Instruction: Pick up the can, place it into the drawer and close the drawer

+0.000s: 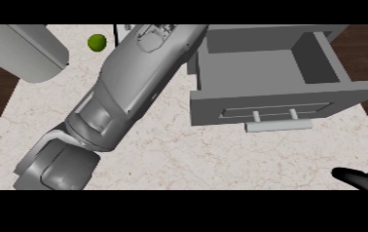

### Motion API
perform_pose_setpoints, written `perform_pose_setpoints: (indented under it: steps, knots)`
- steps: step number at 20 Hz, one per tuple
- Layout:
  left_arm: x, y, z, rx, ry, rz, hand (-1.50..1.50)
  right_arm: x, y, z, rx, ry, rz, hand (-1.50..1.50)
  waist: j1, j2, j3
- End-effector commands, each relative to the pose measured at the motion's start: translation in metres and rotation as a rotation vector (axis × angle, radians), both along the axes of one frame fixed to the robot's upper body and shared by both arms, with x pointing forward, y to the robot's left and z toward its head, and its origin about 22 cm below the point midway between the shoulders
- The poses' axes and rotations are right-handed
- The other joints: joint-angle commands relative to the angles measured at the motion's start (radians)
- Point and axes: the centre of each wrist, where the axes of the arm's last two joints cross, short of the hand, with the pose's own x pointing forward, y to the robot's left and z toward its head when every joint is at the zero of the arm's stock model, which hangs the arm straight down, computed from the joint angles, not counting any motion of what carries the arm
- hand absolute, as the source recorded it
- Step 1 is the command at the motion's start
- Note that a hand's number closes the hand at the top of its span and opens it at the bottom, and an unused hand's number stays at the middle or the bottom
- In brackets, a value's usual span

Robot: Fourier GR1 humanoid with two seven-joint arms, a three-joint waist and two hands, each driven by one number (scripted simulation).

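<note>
Grey left forearm (126, 89) reaches to twelve o'clock; the left hand lies past the edge, so its grip cannot be told, and the can is unseen. Best carried high over the wall of the open grey box drawer (208, 106) at two o'clock. Black right hand (352, 177), five o'clock: state cannot be told.

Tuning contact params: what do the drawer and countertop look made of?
Drawer: plain matte grey, no grain, so likely painted metal or plastic; can't tell which. Countertop: pale stone, marble-like, given the thin brownish veins; no glare visible, so the finish seems matte.
</note>
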Motion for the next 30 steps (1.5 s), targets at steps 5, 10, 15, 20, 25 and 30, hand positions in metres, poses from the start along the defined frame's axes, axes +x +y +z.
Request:
perform_pose_setpoints:
  steps: [5,10,15,20,25,30]
  knots:
    - [0.007,-0.005,-0.006,0.042,-0.002,0.045,1.50,-0.008,-0.002,0.006,-0.006,0.004,0.028,-1.50,-0.029,0.004,0.001]
    - [0.006,-0.012,0.003,0.055,-0.037,0.137,-1.50,0.015,0.011,0.010,-0.024,-0.010,0.040,-1.50,-0.035,0.013,0.001]
    - [0.009,-0.007,-0.006,0.024,-0.033,0.206,-1.50,0.008,0.004,0.007,-0.020,0.003,0.040,-1.50,-0.042,0.012,0.002]
    - [0.008,-0.011,-0.003,0.038,-0.058,0.188,-1.50,0.026,0.004,0.020,-0.150,-0.056,0.025,-1.50,-0.040,0.019,0.002]
    - [0.010,-0.009,-0.001,-0.010,-0.034,0.208,-1.50,0.016,0.016,0.031,-0.281,-0.103,0.071,-1.50,-0.040,0.015,0.001]
    - [0.009,-0.010,-0.001,-0.056,-0.017,0.211,-1.50,0.036,0.031,0.028,-0.475,-0.109,0.079,-1.50,-0.034,0.020,0.001]
